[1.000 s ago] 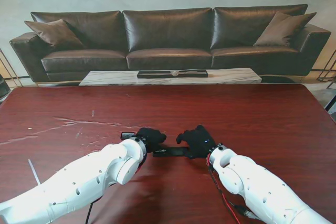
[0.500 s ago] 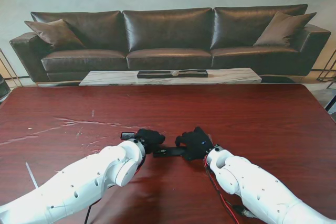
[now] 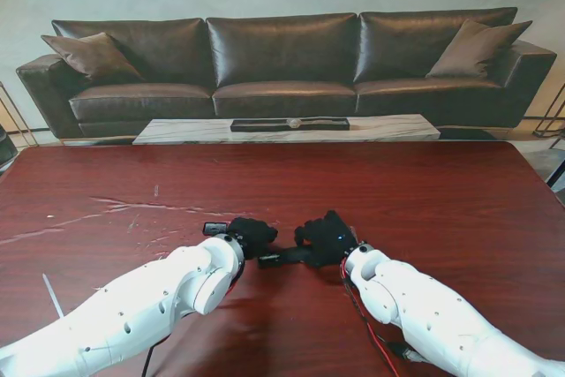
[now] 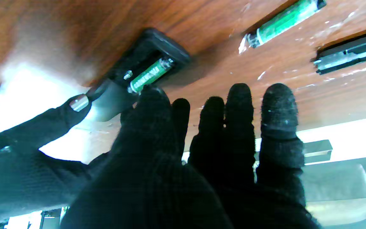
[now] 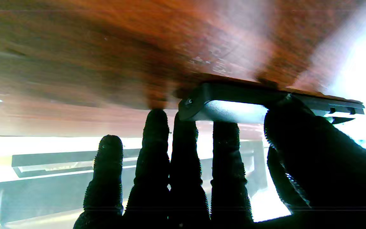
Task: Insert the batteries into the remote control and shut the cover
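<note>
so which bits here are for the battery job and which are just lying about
For the job:
black plastic remote control
green battery seated in it
loose green battery
flat black cover

Lying about:
white strip on the left arm
brown leather sofa
marble coffee table

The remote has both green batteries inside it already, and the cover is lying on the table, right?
Not quite. In the left wrist view the remote holds only one green battery; the second battery lies loose on the table. The cover does lie on the table.
</note>
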`<act>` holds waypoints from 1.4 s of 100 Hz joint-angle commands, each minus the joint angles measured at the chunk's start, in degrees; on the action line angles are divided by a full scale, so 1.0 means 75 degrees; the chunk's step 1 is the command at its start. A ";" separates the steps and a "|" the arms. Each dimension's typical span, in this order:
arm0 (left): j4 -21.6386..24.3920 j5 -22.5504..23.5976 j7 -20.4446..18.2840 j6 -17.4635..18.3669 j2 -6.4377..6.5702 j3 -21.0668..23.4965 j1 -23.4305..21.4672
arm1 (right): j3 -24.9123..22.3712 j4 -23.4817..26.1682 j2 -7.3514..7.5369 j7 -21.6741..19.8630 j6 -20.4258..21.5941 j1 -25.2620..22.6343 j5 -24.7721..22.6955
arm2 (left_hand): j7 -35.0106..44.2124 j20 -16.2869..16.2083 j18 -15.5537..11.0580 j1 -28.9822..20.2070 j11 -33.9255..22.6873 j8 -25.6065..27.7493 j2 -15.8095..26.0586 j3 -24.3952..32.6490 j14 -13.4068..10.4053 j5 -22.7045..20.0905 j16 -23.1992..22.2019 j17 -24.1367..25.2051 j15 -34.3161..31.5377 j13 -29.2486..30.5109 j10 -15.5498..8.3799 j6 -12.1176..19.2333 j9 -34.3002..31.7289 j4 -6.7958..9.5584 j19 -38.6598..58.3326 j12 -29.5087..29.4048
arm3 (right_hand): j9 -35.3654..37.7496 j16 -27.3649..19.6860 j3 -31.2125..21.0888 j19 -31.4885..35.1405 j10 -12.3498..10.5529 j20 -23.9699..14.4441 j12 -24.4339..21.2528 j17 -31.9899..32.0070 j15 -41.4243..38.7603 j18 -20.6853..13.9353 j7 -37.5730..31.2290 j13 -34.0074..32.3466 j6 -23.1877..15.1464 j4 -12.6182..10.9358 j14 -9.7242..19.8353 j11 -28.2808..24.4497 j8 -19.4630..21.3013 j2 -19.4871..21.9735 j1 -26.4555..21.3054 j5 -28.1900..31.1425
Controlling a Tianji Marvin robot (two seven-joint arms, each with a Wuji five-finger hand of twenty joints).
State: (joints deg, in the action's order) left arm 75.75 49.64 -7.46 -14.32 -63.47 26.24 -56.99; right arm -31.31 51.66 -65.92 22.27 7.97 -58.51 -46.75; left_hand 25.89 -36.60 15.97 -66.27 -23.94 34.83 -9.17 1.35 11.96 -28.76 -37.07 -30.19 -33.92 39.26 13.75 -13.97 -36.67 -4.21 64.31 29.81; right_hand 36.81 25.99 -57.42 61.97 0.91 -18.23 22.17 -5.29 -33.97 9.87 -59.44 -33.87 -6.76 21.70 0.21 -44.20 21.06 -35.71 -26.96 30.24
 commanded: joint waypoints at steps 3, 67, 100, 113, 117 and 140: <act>0.0024 -0.0048 -0.0018 -0.0009 -0.0008 -0.0009 0.0015 | 0.0056 -0.0052 -0.0027 -0.0123 -0.0036 -0.0127 -0.0035 | -0.0129 -0.0134 0.0134 -0.0213 0.0078 0.0137 0.0239 -0.0201 0.0126 -0.0019 -0.0003 0.0006 0.0053 -0.0116 0.0324 -0.0133 0.0105 0.0421 0.0035 -0.0051 | 0.0354 0.0252 0.0084 0.0202 -0.0115 -0.0217 0.0111 -0.0010 -0.0425 0.0115 -0.0547 -0.0644 -0.0500 0.0066 0.0189 -0.0202 -0.0059 -0.0073 -0.0532 0.0307; -0.0116 -0.0347 0.0107 0.0017 -0.0138 -0.0126 0.0148 | 0.0066 -0.0031 -0.0052 -0.0356 -0.0205 -0.0151 0.0113 | -0.0088 -0.0338 0.0235 -0.0112 0.0129 0.0175 0.0664 -0.0296 0.0283 -0.0052 -0.0075 0.0387 -0.0018 -0.0303 0.0332 -0.0074 0.0113 0.0338 0.0312 -0.0069 | 0.0577 0.0321 0.0433 0.0221 -0.0109 -0.0237 0.0081 -0.0088 -0.0419 0.0123 -0.0824 -0.0805 -0.0585 0.0082 0.0158 -0.0135 -0.0520 0.0213 -0.0806 0.0358; -0.0551 -0.0856 0.0355 -0.0294 -0.0439 -0.0469 0.0396 | 0.0075 -0.0067 -0.0064 -0.0384 -0.0227 -0.0147 0.0161 | 0.0033 -0.0428 0.0370 0.0078 0.0035 0.0302 0.1190 -0.0397 0.0438 -0.0295 -0.0167 0.0414 -0.0186 -0.0185 0.0442 -0.0122 -0.0138 0.0199 0.0448 0.0014 | 0.0566 0.0331 0.0492 0.0220 -0.0116 -0.0239 0.0082 -0.0089 -0.0422 0.0117 -0.0820 -0.0785 -0.0574 0.0061 0.0158 -0.0132 -0.0543 0.0279 -0.0836 0.0341; -0.0691 -0.0953 0.0424 -0.0377 -0.0520 -0.0557 0.0468 | 0.0081 -0.0083 -0.0067 -0.0391 -0.0213 -0.0136 0.0175 | 0.0148 -0.0428 0.0383 -0.0038 -0.0041 0.0356 0.1177 -0.0402 0.0432 -0.0379 -0.0211 0.0328 -0.0302 -0.0075 0.0442 -0.0094 -0.0258 0.0183 0.0523 0.0063 | 0.0566 0.0335 0.0519 0.0227 -0.0107 -0.0243 0.0084 -0.0086 -0.0426 0.0112 -0.0822 -0.0788 -0.0572 0.0057 0.0162 -0.0134 -0.0549 0.0296 -0.0840 0.0340; -0.0729 -0.0970 0.0423 -0.0389 -0.0534 -0.0592 0.0497 | 0.0085 -0.0090 -0.0068 -0.0390 -0.0206 -0.0131 0.0178 | 0.0200 -0.0422 0.0370 -0.0048 -0.0066 0.0382 0.1149 -0.0415 0.0409 -0.0380 -0.0221 0.0302 -0.0329 -0.0066 0.0436 -0.0085 -0.0278 0.0180 0.0544 0.0079 | 0.0565 0.0336 0.0528 0.0229 -0.0113 -0.0244 0.0084 -0.0085 -0.0427 0.0106 -0.0824 -0.0791 -0.0573 0.0054 0.0159 -0.0135 -0.0551 0.0309 -0.0843 0.0338; -0.0822 -0.1049 0.0346 -0.0494 -0.0571 -0.0733 0.0584 | 0.0094 -0.0124 -0.0083 -0.0367 -0.0184 -0.0117 0.0201 | 0.0658 -0.0335 0.0267 -0.0176 -0.0298 0.0473 0.0814 -0.0395 0.0287 -0.0317 -0.0330 0.0094 -0.0598 0.0071 0.0413 -0.0029 -0.0383 0.0215 0.0672 0.0239 | 0.0569 0.0341 0.0575 0.0228 -0.0114 -0.0246 0.0086 -0.0075 -0.0430 0.0105 -0.0819 -0.0787 -0.0568 0.0043 0.0170 -0.0139 -0.0569 0.0345 -0.0863 0.0327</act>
State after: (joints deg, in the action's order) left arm 69.65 41.92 -4.45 -17.68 -67.58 21.02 -52.97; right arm -31.39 52.00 -66.27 20.45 6.53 -58.26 -45.05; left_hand 29.17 -38.65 17.31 -65.62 -25.13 37.39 -3.39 -0.92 14.03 -31.05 -38.66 -28.89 -36.52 38.77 14.74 -13.99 -38.50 -4.21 67.50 30.83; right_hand 39.01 28.86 -52.68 62.19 -0.35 -18.32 23.15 -5.93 -36.40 9.91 -62.50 -35.33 -8.25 22.94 1.87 -45.35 17.10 -35.60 -28.70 30.85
